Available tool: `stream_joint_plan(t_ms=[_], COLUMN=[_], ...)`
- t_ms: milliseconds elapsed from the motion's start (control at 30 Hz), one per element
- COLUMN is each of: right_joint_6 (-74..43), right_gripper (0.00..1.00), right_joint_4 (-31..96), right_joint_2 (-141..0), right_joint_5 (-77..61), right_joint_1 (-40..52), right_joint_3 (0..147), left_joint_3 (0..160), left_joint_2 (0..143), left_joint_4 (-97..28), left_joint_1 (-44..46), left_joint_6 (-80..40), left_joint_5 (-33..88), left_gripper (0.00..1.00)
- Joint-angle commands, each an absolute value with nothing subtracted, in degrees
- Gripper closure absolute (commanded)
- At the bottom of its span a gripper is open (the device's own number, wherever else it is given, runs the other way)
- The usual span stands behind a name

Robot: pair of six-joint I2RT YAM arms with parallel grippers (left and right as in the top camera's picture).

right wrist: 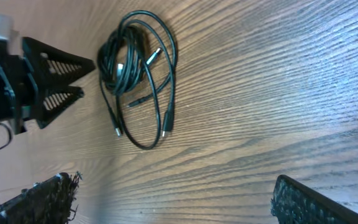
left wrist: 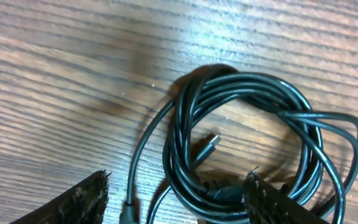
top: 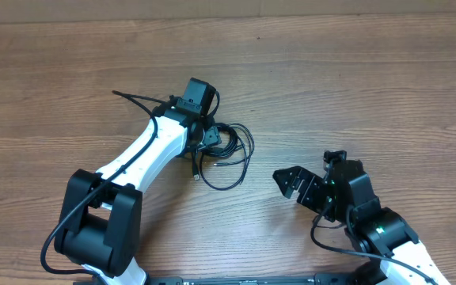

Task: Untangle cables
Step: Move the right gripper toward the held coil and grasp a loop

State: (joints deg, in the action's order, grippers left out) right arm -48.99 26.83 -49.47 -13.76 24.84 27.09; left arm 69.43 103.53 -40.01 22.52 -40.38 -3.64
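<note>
Serrated black fingertips (left wrist: 86, 199) of the left gripper (left wrist: 179, 208) closest to the lens, jaws spread, poised either side of the near part of the cables (left wrist: 180, 118), pinching nothing. Thin black cords wound into one loose coil with several loops trailing out, lying flat on the wooden table (top: 370, 79) about midway between its far and near edges. Metal plug end (left wrist: 211, 142) resting inside the coil; other plug ends loose beside it. Toward the table's near right corner, the right gripper (top: 290, 184), well apart from the coil, jaws spread wide and empty, facing the cables.
</note>
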Motion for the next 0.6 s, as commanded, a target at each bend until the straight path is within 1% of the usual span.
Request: stream_joint_plan(t_ms=[0, 33, 167, 233, 433, 567], right_joint_6=[-47.9, -47.9, -47.9, -47.9, -47.9, -47.88], right_gripper=[0.0, 0.0, 0.0, 0.0, 0.0, 0.0], right_joint_4=[25.17, 24.75, 23.66, 23.68, 23.64, 23.62], right_joint_2=[-51.86, -52.4, -55.42, -56.07, -56.38, -56.38], right_joint_5=[-14.15, -14.17, -14.22, -14.24, -14.17, -14.13], right_joint_1=[25.12, 25.12, 25.12, 25.12, 25.12, 25.12], right_joint_3=[28.34, 28.34, 28.34, 28.34, 28.34, 28.34], left_joint_3=[70.57, 70.54, 70.46, 70.22, 69.04, 69.04], left_joint_2=[103.79, 103.83, 103.83, 103.83, 104.03, 105.54], left_joint_4=[-38.87, -38.7, -38.72, -38.7, -38.46, -37.91], left_joint_1=[22.74, 22.74, 22.74, 22.74, 22.74, 22.74], left_joint_6=[-41.45, -41.87, -45.08, -45.52, -47.53, -47.86], left_joint_5=[-5.54, -5.56, -5.65, -6.0, -6.59, -7.05], left_gripper=[0.32, 0.33, 0.44, 0.46, 0.48, 0.46])
